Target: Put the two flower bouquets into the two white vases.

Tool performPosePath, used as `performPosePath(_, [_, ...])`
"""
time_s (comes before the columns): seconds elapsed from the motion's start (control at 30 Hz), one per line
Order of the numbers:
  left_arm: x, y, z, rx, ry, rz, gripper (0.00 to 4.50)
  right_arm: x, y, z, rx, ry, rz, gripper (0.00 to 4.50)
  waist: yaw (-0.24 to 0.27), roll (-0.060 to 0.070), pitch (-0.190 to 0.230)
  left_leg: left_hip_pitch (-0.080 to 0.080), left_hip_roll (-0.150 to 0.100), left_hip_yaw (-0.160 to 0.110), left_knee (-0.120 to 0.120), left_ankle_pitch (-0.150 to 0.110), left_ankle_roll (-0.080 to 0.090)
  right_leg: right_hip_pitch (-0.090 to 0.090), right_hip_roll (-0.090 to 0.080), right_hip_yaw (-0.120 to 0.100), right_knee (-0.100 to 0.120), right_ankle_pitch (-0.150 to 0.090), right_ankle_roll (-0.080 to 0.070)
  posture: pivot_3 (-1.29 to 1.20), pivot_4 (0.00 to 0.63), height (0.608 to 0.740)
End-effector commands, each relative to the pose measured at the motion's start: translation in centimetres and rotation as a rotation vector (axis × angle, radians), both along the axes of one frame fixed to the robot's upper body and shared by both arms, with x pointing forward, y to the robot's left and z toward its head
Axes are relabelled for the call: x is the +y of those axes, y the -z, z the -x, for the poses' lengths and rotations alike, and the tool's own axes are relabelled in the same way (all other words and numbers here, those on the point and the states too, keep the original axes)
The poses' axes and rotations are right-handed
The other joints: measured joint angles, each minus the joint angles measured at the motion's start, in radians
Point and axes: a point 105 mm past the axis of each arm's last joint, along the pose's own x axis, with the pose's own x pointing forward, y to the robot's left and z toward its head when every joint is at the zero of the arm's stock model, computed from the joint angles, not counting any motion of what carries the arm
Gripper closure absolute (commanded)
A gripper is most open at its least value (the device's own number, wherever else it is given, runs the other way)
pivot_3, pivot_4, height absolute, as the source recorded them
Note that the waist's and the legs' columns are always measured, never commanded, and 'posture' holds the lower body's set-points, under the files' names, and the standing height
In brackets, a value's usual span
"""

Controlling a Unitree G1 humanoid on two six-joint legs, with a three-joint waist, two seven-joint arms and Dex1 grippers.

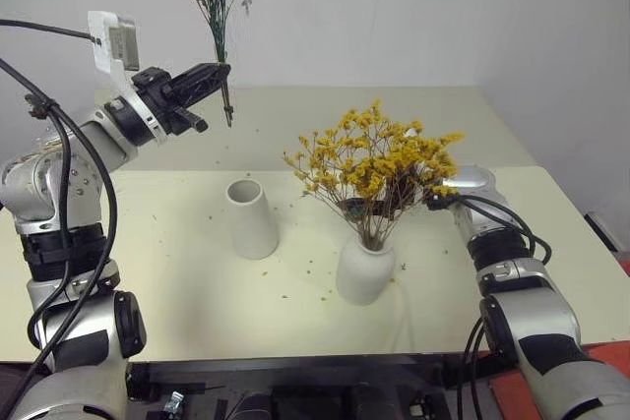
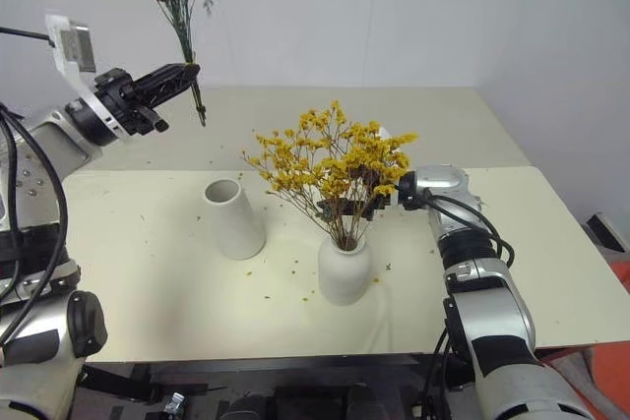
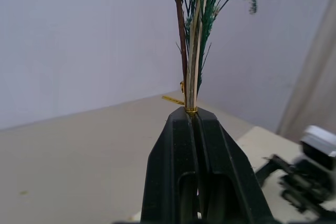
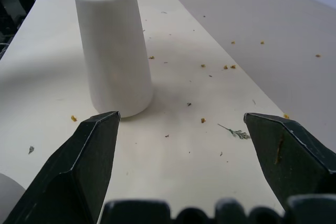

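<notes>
Left wrist view: left claw (image 3: 193,116) clenched on the bound stems of the grey-green sprig (image 3: 195,51), just under a gold tie; plume upright, stem ends hanging below the fingers. From the head camera, held high above the far left of the surface (image 1: 157,272), well apart from the tapered vase (image 1: 250,217), standing empty and upright.

Right claw (image 4: 181,129) released, jaws wide, near the yellow spray (image 1: 374,166), already seated in the squat vase (image 1: 364,270) (judged done).

Recommended for the step in hand:
- Carry the sprig over the tapered vase mouth before descending.
- Keep stems vertical; lead with the hanging stem ends into the opening.
- Avoid brushing the yellow spray, close beside the empty vase.
- Release only once the stems sit well inside; light vase, tipping risk if the rim is nudged sideways.
- Right claw to stay clear, or steady the vase if needed.
</notes>
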Motion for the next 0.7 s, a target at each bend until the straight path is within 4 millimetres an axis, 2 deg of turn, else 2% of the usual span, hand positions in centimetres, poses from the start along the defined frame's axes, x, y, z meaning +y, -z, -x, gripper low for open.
performPosePath(0.03, [0.1,-0.5,1.8,-0.033,0.081,-0.016,4.47,0.0,-1.4,0.2,-0.042,-0.005,-0.033,0.00,-0.002,0.000,0.000,0.000,0.000,0.000,0.000,0.000,0.000,0.000,0.000,0.000,0.000,0.000,0.000,0.00,0.150,0.740])
performPosePath(0.2, [0.5,1.4,1.8,0.003,0.067,-0.075,4.47,-0.1,-1.4,0.3,-0.039,0.000,-0.037,0.00,0.000,0.000,0.000,0.001,0.000,0.000,0.000,0.000,0.000,0.000,0.000,0.000,0.000,0.000,0.000,0.00,0.150,0.740])
performPosePath(0.33, [0.5,1.9,3.0,-0.163,0.098,-0.043,4.47,-0.1,-1.4,0.3,-0.036,-0.002,-0.037,0.00,0.004,0.000,0.000,0.000,0.000,0.000,0.000,0.000,0.000,0.000,0.000,0.000,0.000,0.000,0.000,0.00,0.150,0.740])
performPosePath(0.4, [0.3,2.5,3.3,-0.179,0.118,-0.025,4.47,0.0,-1.5,0.3,-0.036,-0.005,-0.033,0.00,0.005,0.000,0.000,0.000,0.000,0.000,0.000,0.000,0.000,0.000,0.000,0.000,-0.001,0.000,0.000,0.00,0.150,0.740])
performPosePath(0.7, [-0.5,4.5,3.1,-0.128,0.150,0.002,4.47,0.3,-1.8,0.3,-0.034,-0.021,-0.025,0.00,0.003,0.000,0.000,0.000,0.000,0.000,0.000,0.000,0.000,0.000,0.000,0.000,-0.001,0.000,0.000,0.00,0.150,0.740])
